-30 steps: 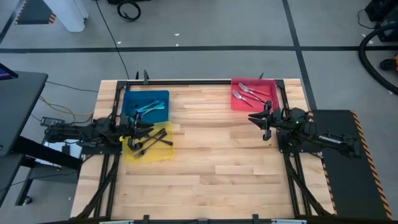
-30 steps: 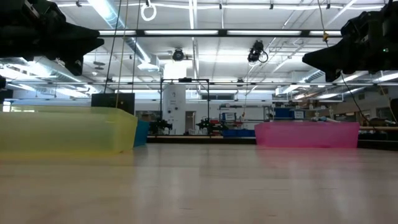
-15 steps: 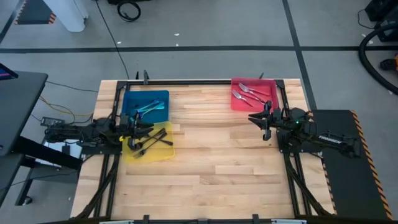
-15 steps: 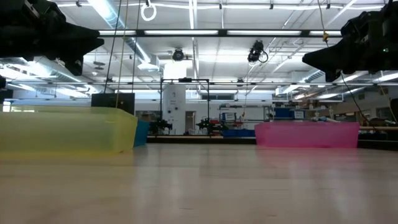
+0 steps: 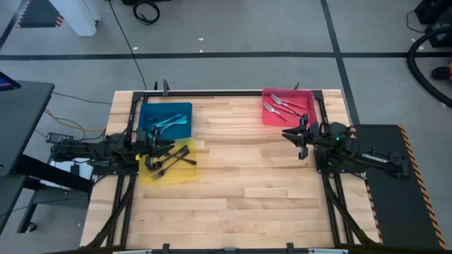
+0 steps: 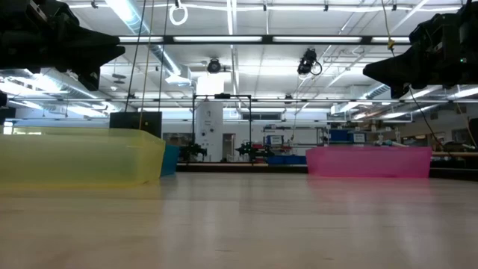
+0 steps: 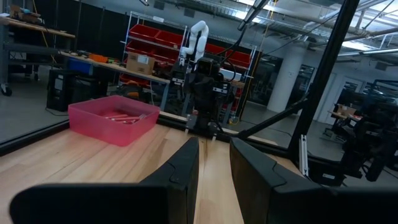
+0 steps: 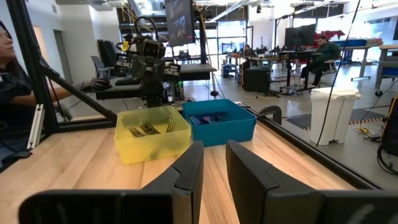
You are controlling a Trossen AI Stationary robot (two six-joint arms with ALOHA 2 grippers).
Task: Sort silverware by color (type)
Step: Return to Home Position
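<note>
Teal-handled forks (image 5: 169, 123) lie in the blue tray (image 5: 150, 111). Dark grey forks (image 5: 167, 163) lie in the yellow tray (image 5: 185, 175). Red-handled forks (image 5: 282, 106) lie in the red tray (image 5: 268, 118). My left gripper (image 5: 171, 147) hangs level over the yellow tray's far edge, pointing at the table's right edge. It is open by a narrow gap (image 7: 214, 162) and holds nothing. My right gripper (image 5: 286, 134) hangs level just nearer than the red tray, pointing at the table's left edge. It too is open by a narrow gap (image 8: 214, 162) with nothing between its fingers.
Bare wooden tabletop (image 5: 240, 176) spreads between the trays and toward the near edge. A black frame rail (image 5: 212, 92) runs along the far edge. A person (image 8: 9, 62) sits beyond the table's left side, seen in the right wrist view.
</note>
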